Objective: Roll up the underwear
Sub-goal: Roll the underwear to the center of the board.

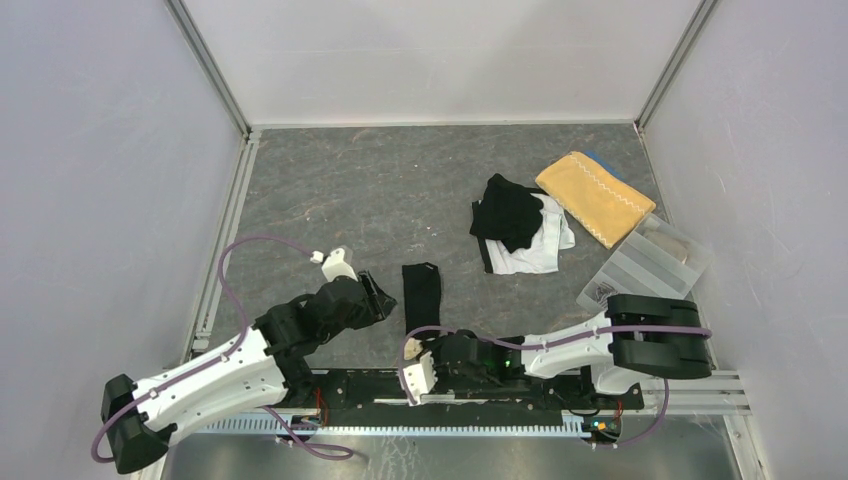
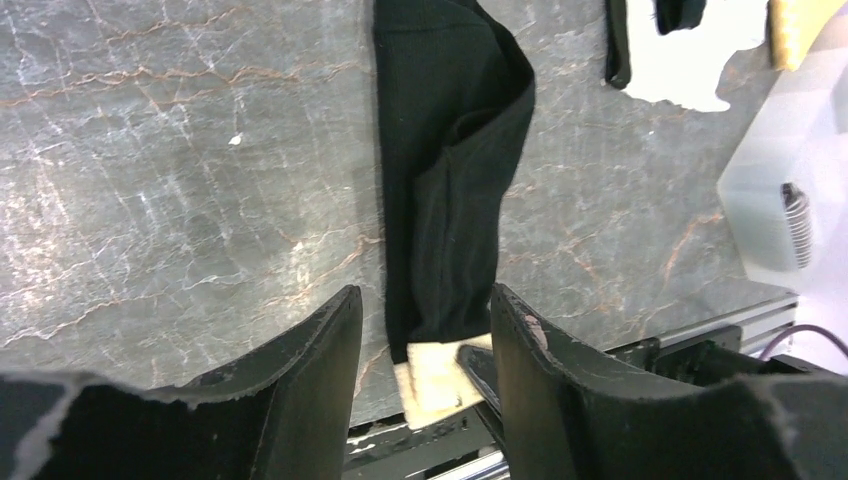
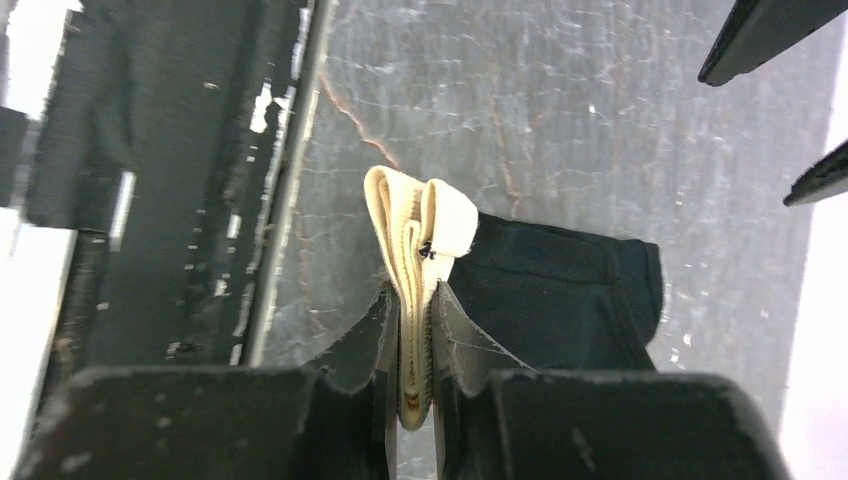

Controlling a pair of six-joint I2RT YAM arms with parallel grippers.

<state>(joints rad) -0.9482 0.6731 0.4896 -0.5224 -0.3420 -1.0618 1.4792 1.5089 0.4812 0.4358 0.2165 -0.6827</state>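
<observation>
One thin pinch: R gripper (image 3: 410, 345) clamped on beige waistband (image 3: 425, 215) of black underwear (image 1: 421, 290); L gripper (image 2: 425, 300) jaws apart, empty. Any tug could slip the band and unfold the strip.

Left arm (image 1: 200, 385): white shells, black joints.
Right arm (image 1: 570, 350): white link, blocky black housings.
Cables (image 1: 228, 275): purple, one looping along each arm.
Left hand (image 2: 425, 292): black tapered fingers, chipped edges.

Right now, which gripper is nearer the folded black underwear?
Right. The right gripper is shut on the cream waistband of the black underwear; the left gripper is open just left of it, not touching.
</observation>
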